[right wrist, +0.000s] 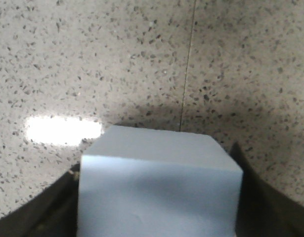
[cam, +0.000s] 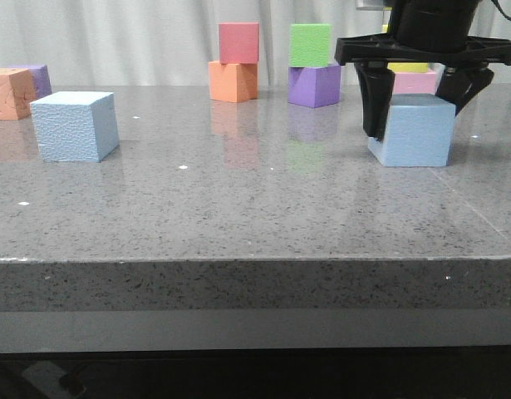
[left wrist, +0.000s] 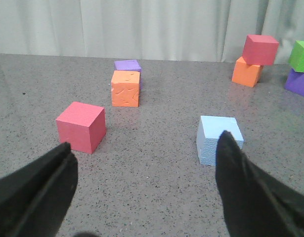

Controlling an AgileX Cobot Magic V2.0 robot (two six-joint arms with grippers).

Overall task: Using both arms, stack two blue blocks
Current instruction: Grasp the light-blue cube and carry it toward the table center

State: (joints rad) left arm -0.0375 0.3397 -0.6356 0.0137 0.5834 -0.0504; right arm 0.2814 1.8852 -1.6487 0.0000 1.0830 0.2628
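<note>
Lab bench: speckled grey table (cam: 238,208); white curtain (cam: 139,41) backdrop

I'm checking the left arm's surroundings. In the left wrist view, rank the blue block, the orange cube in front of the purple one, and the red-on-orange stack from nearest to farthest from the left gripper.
From the left gripper:
1. Blue block, just beyond one finger.
2. Orange cube, mid-table, in front of the purple cube.
3. Red-on-orange stack, far back by the curtain.

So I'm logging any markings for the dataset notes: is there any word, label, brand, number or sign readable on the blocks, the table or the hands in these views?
None: no text can be read in any view.
Both blue blocks have plain grainy faces.
The other coloured cubes are blank.
The right hand and left hand are plain black.
The table shows only speckles.
</note>
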